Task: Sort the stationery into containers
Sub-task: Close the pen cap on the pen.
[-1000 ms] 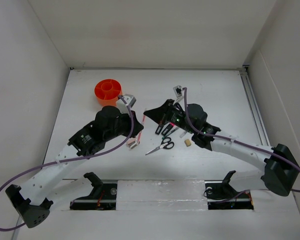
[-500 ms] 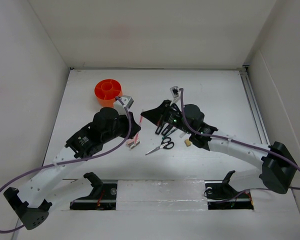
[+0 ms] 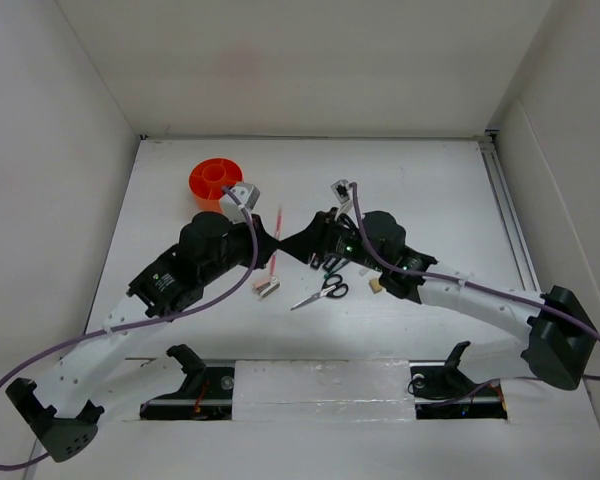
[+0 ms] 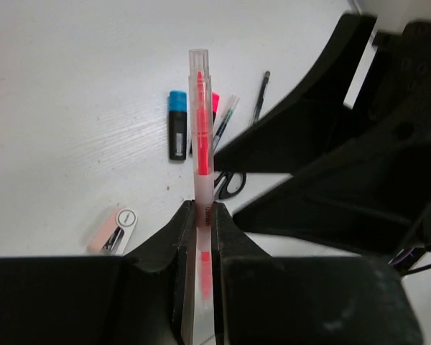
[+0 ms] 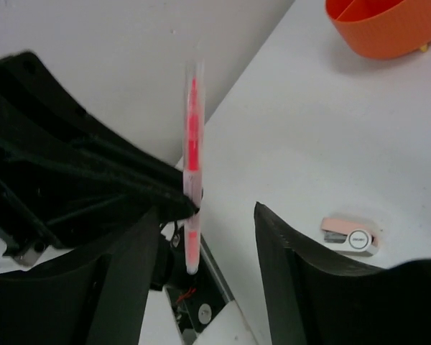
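L gripper (image 4: 202,215) and R gripper (image 5: 207,210) stand tip to tip at mid table. There is almost no gap btw. them. Only the pen (image 4: 201,136) is there, upright, clamped by L and standing free inside the parted R jaws.

On the near side, stapler (image 3: 267,288), scissors (image 3: 325,290), eraser (image 3: 376,286) and highlighters (image 4: 177,134) crowd the ctr strip, partly under R arm (image 3: 460,295).

Tub (image 3: 217,180) sits far left, with L wrist (image 3: 238,195) just beside it on its near-right side.

Bare table (image 3: 430,180) lies wide at far ctr and far right. Walls (image 3: 70,150) close three sides.

Orange tub (image 5: 377,32) partly off-frame above
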`<action>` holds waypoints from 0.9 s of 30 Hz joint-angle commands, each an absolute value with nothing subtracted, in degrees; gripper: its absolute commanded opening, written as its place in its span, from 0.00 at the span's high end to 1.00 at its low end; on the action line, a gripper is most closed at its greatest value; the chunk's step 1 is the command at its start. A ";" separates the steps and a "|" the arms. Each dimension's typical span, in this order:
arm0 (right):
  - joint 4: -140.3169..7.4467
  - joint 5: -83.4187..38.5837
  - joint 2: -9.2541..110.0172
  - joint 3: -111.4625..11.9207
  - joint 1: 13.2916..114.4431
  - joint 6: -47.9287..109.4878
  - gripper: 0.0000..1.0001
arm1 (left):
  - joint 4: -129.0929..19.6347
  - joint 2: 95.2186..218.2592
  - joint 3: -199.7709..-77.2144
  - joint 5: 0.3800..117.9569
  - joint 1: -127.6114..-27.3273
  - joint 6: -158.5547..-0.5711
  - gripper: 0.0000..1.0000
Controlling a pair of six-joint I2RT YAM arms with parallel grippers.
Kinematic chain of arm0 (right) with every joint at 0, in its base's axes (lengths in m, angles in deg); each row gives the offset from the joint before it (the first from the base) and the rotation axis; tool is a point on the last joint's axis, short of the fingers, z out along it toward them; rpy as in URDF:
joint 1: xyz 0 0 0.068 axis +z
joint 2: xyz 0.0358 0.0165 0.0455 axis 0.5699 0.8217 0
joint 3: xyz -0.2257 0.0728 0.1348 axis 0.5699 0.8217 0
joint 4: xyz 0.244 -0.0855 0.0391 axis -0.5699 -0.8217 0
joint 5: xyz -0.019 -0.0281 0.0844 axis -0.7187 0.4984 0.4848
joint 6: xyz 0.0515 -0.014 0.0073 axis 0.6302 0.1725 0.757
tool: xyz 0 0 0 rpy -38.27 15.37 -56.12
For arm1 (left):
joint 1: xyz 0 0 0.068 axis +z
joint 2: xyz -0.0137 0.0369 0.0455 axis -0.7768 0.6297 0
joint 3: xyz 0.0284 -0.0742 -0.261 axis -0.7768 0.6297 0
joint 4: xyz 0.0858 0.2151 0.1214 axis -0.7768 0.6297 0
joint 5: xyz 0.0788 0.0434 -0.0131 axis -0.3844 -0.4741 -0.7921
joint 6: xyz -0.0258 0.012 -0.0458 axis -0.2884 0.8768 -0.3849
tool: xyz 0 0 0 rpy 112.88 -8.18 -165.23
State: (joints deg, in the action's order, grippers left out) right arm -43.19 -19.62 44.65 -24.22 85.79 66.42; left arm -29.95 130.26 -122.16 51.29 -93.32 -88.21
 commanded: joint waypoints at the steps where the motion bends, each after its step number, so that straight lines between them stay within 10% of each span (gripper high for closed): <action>1: -44.66 -15.73 42.34 -24.85 87.21 65.27 0.38 | -37.42 129.50 -123.28 49.33 -93.07 -88.11 1.00; 16: -48.26 -20.21 29.43 -17.03 80.10 64.57 0.27 | -36.37 138.45 -129.51 22.93 -93.07 -94.16 1.00; 27: -49.84 -19.69 20.55 -11.06 79.30 64.04 0.25 | -64.03 156.29 -135.93 15.85 -77.34 -82.07 1.00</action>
State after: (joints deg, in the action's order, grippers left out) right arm -50.27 -19.62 22.64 -12.09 79.38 65.07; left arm -50.06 154.39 -132.85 19.84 -77.03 -90.33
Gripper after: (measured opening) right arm 0.744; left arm 0.040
